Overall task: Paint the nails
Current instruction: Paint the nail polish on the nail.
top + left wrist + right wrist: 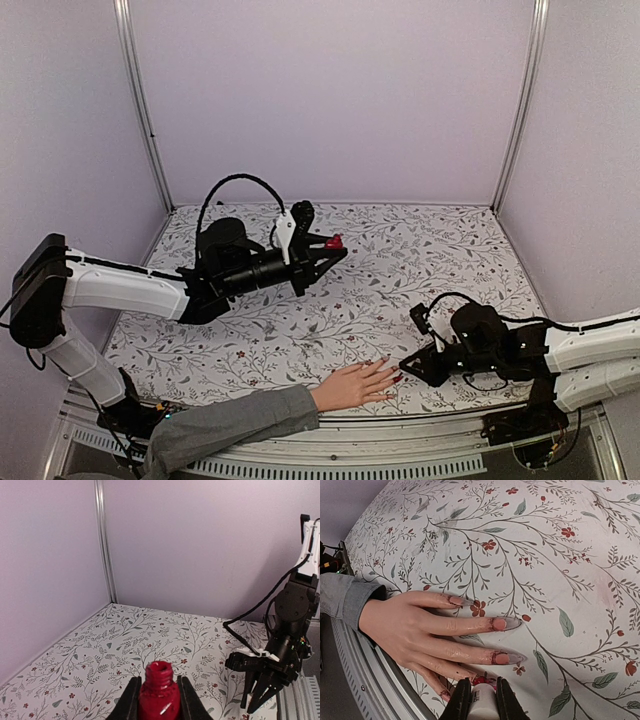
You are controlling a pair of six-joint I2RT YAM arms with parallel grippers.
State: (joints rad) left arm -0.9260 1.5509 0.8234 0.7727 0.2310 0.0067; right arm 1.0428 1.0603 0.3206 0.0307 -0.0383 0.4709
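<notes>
Right gripper (481,692) pinches cap (483,709) near nails (499,624); left gripper (159,682) clamps bottle (159,705)

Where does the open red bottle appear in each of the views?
Top external: red bottle near the centre, held up.
Left wrist: red bottle at bottom centre.
Right wrist: not in it.
Shared landmark: the floral table cover, in all three.

A table (400,250) with a white surface printed with grey leafy sprigs and small red flowers, on which a pale hand (352,387) in a grey sleeve (240,420) lies palm down near the front edge.
</notes>
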